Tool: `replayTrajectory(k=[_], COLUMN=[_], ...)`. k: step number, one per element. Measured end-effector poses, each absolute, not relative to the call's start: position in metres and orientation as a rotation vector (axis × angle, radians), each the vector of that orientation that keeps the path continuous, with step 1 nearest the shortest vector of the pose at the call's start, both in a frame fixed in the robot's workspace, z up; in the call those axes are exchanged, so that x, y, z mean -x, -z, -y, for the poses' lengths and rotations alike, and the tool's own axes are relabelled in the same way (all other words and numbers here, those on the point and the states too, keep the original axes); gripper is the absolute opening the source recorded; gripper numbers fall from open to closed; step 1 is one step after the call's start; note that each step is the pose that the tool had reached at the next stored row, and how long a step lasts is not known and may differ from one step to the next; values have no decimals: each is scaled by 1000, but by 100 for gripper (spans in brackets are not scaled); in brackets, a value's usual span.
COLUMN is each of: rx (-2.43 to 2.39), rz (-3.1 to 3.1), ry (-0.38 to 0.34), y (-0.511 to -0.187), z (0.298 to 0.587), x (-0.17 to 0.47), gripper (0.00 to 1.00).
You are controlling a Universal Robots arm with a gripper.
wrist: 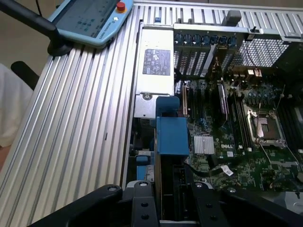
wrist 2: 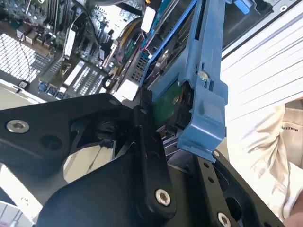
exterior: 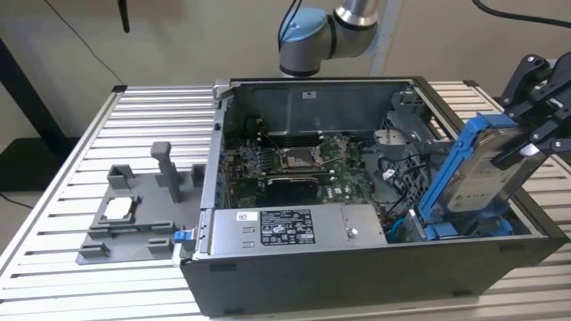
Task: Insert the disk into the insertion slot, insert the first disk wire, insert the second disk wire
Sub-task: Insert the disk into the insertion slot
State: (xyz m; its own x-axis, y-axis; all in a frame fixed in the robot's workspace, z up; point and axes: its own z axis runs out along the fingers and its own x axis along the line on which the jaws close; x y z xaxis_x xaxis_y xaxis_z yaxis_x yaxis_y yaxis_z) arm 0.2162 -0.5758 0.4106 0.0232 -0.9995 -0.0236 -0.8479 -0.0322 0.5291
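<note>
Plainly the first step is in hand: the gripper pinches the disk, steeply tilted, lower end inside the case at the exterior view's right; seating it likely calls for squaring that tilt.

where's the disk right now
At the exterior view's right, the disk is held tilted in the hand, its lower end down inside the case, right of the power supply.
</note>
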Motion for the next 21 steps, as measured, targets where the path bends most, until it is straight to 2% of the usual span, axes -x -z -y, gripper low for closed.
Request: replayTrajectory(k=[9,15,21], rx=[-1931,-1954,-1954], rz=[1879,1880,1879], ry=[585,623,626], y=[-401,-398,-398], z=[575,575,576], x=[-218,-222,-226], gripper=[31,31,31])
